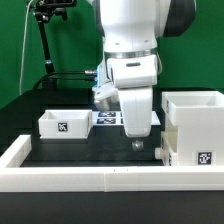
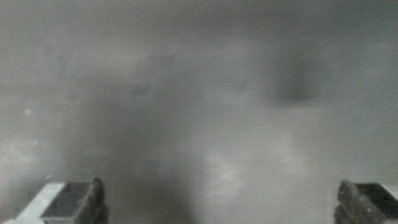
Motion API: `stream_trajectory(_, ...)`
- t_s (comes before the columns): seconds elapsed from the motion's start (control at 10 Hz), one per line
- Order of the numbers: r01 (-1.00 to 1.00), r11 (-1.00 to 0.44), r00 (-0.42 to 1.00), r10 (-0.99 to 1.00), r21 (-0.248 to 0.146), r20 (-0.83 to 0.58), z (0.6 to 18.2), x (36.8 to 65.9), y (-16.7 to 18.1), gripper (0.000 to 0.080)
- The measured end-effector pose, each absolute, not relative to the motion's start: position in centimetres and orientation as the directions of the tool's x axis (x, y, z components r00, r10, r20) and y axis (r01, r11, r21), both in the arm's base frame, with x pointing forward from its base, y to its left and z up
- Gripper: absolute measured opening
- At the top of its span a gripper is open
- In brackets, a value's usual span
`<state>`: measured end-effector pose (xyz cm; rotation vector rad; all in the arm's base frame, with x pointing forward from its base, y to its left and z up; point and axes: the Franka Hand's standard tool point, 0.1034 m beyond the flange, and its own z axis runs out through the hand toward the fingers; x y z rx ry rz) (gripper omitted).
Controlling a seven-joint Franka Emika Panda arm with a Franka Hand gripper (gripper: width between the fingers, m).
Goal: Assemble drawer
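Observation:
A small white open drawer box (image 1: 64, 123) with a marker tag on its front stands at the exterior view's left. A larger white drawer housing (image 1: 194, 128), also tagged, stands at the exterior view's right. My gripper (image 1: 137, 142) hangs low over the dark table between them, nearer the housing and touching neither. In the wrist view my gripper (image 2: 221, 203) is open, with its two fingers (image 2: 71, 201) wide apart. Only blurred grey surface shows between them, and they hold nothing.
A white raised wall (image 1: 90, 178) runs along the front and the left side of the work area. The marker board (image 1: 107, 120) lies flat behind my gripper. A black camera stand (image 1: 44, 40) rises at the back left.

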<state>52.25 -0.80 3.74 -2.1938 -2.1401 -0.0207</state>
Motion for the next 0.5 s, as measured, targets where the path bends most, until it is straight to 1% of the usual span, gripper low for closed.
stream_trajectory(0.3,0.996,-0.079,0.081,0.996,-0.038,0.043,6.2,49.5,-3.7,0.0649)
stream_trajectory(0.4,0.996,-0.085,0.086,0.995,-0.038,0.043,6.0,48.8,-3.9,0.0649)
stream_trajectory(0.5,0.996,-0.085,0.087,0.995,-0.042,0.044,5.9,48.8,-3.9,0.0649)
